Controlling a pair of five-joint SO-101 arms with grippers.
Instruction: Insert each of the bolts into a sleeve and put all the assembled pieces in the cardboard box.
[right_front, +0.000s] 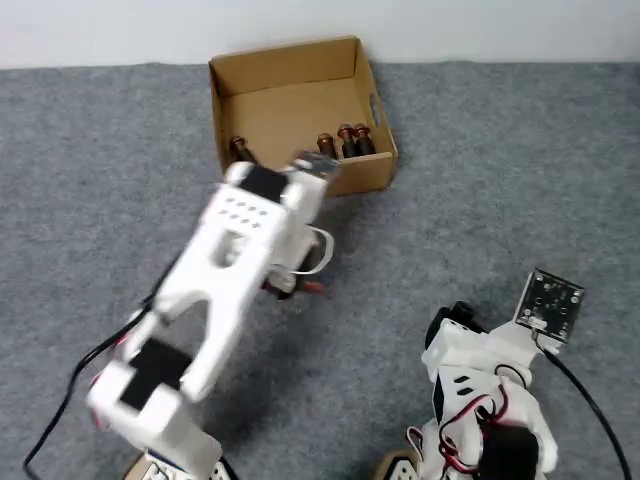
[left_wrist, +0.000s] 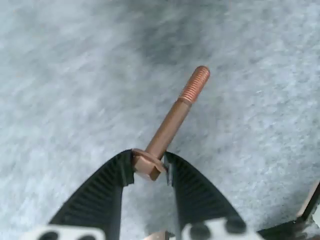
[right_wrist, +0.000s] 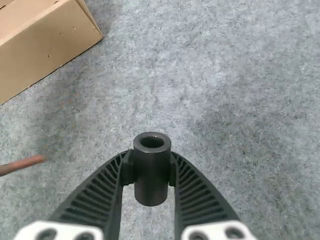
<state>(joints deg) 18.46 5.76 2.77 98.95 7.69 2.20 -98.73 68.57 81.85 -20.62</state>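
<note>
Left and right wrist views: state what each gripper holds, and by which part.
The left gripper pinches a copper-coloured threaded metal bolt by its flanged head. The right gripper clamps a short black cylindrical sleeve by its side wall.

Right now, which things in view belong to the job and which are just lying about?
Job:
bolt in left end effector
sleeve in right end effector
cardboard box
assembled pieces inside it

Lying about:
grey table cover

Left arm (right_front: 215, 290) extends from lower left toward centre, left gripper (left_wrist: 149, 164) clamped on bolt (left_wrist: 172, 117) head. Right arm (right_front: 490, 395) folded lower right, right gripper (right_wrist: 151, 162) clamping sleeve (right_wrist: 151, 175).
</note>
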